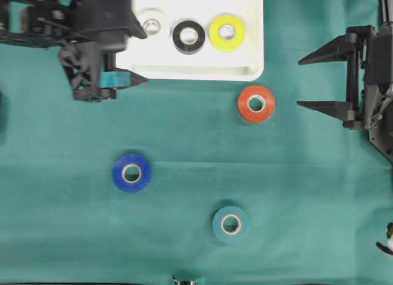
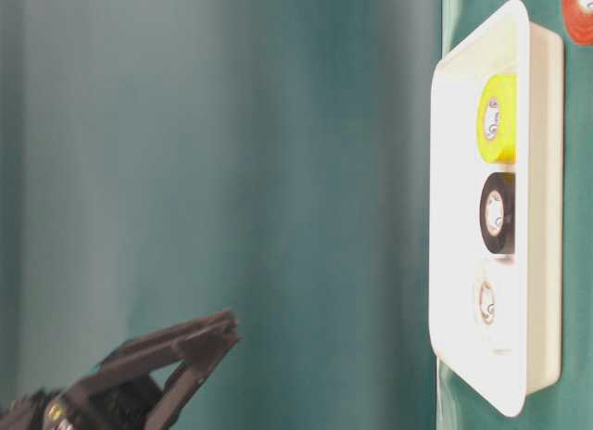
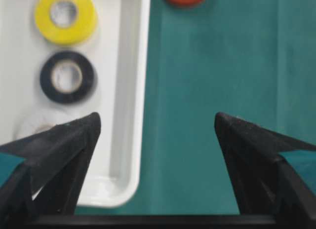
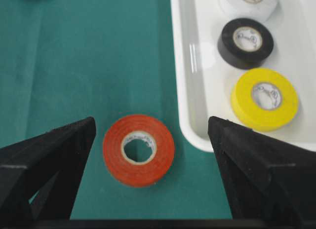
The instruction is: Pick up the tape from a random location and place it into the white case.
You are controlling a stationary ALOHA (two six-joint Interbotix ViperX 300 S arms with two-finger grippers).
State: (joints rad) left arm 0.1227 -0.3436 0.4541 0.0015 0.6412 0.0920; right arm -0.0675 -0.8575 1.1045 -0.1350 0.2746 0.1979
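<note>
The white case [image 1: 202, 70] lies at the top middle of the green cloth [image 1: 184, 144] in the overhead view. Inside it three tape rolls lie flat in a row: a white roll [image 1: 153, 24], a black roll [image 1: 188, 36] and a yellow roll [image 1: 227, 32], the white one partly hidden under the left arm.

Three more rolls lie flat on the cloth outside the case. The orange roll [image 1: 256, 104] sits just below the case's lower right corner, near it but apart. The blue roll [image 1: 131, 172] lies well apart to the lower left, and the teal roll [image 1: 231, 223] lies below the middle.

The left gripper [image 1: 126, 58] hangs over the case's lower left corner with its fingers spread wide and nothing between them. The right gripper [image 1: 322, 82] stands at the right edge, its fingers also spread and empty, pointing toward the orange roll, which its wrist view shows lying between and ahead of the fingertips.
</note>
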